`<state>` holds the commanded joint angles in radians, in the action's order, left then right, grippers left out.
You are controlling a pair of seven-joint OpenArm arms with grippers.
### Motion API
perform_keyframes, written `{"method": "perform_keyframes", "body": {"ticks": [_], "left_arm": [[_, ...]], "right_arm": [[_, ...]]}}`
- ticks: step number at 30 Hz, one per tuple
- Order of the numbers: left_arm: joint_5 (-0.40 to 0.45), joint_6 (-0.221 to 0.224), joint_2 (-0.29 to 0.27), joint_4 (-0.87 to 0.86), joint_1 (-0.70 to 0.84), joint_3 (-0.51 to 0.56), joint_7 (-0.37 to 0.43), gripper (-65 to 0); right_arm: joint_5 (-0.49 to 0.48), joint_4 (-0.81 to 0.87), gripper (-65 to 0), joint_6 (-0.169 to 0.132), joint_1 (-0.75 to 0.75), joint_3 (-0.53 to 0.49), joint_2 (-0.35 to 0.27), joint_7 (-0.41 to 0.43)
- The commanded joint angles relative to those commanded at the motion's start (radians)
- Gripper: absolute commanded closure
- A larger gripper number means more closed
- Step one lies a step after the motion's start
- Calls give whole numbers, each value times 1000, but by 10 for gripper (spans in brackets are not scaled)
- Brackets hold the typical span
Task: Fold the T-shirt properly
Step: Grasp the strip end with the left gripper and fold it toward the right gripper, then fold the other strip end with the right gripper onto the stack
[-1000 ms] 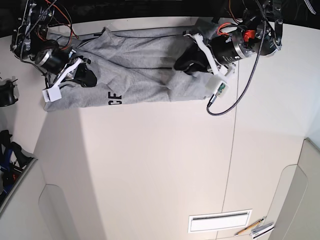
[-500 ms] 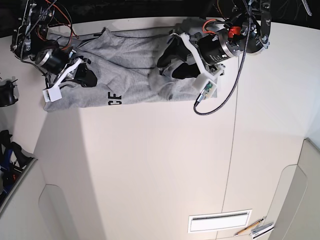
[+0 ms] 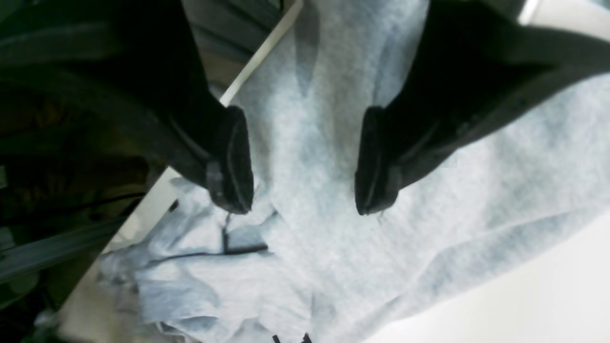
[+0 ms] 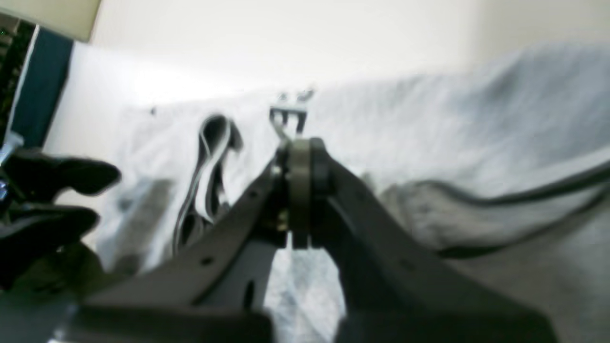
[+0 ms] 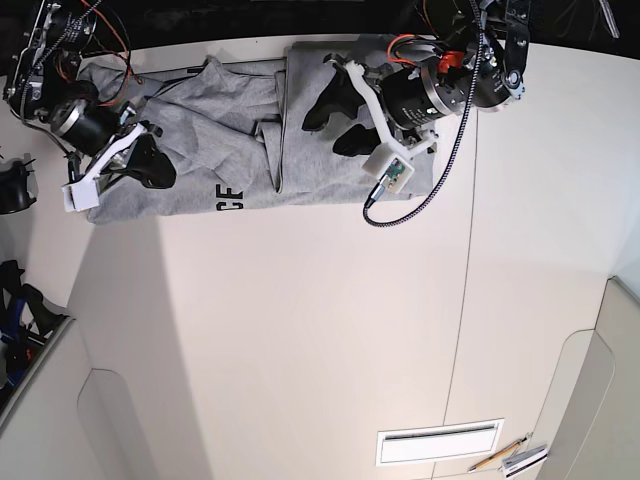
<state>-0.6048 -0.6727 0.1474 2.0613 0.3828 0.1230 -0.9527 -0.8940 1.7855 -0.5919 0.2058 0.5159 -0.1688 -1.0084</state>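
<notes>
The grey T-shirt (image 5: 240, 140) lies bunched along the table's far edge, with black lettering (image 5: 228, 197) at its near hem. Its right part lies folded over as a flat panel (image 5: 310, 170). My left gripper (image 5: 335, 122) hovers over this panel, open and holding nothing. In the left wrist view its black fingers (image 3: 231, 162) stand wide apart above the grey cloth (image 3: 310, 143). My right gripper (image 5: 150, 165) is at the shirt's left end. In the right wrist view its tips (image 4: 298, 157) are pressed together on the cloth (image 4: 429, 143).
A black cable (image 5: 435, 180) loops from the left arm over the shirt's right edge. Dark gear (image 5: 15, 190) sits off the table's left side. A white vent (image 5: 440, 442) and pencils (image 5: 510, 458) lie at the near right.
My left gripper carried the shirt's right part leftward over the body, then opened and let it go. My right gripper shifted slightly left, still shut.
</notes>
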Motion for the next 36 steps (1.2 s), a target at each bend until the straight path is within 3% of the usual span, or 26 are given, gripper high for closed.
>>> {"method": "perform_keyframes", "body": {"ticks": [3,8,12,14,16,23,25,36], "left_arm": [[-5,0,0,0,0,0,-1,-378],[-4,-1,3,0,0,0,-1,-378],[-5,0,3,0,0,0,-1,-378],[-5,0,3,0,0,0,-1,-378],[-5,-1,3,0,0,0,-1,-378],[-4,-1,3,0,0,0,-1,-378],[-4,0,3,0,0,0,-1,-378],[-16,0,2,0,0,0,-1,-378]], "right_arm": [[5,54,0,-1,0,98,-10,8],[26,52,0,10,0,220,-98,13],[26,3,-303,13,0,254,-188,23],[27,-66,-388,12,0,253,-226,58],[26,-151,-399,12,-1,253,-253,94],[5,-418,-399,-1,-68,200,-260,82],[-23,-442,-399,-16,-69,177,-260,58],[-34,-454,-399,-18,-66,-12,-226,31]]}}
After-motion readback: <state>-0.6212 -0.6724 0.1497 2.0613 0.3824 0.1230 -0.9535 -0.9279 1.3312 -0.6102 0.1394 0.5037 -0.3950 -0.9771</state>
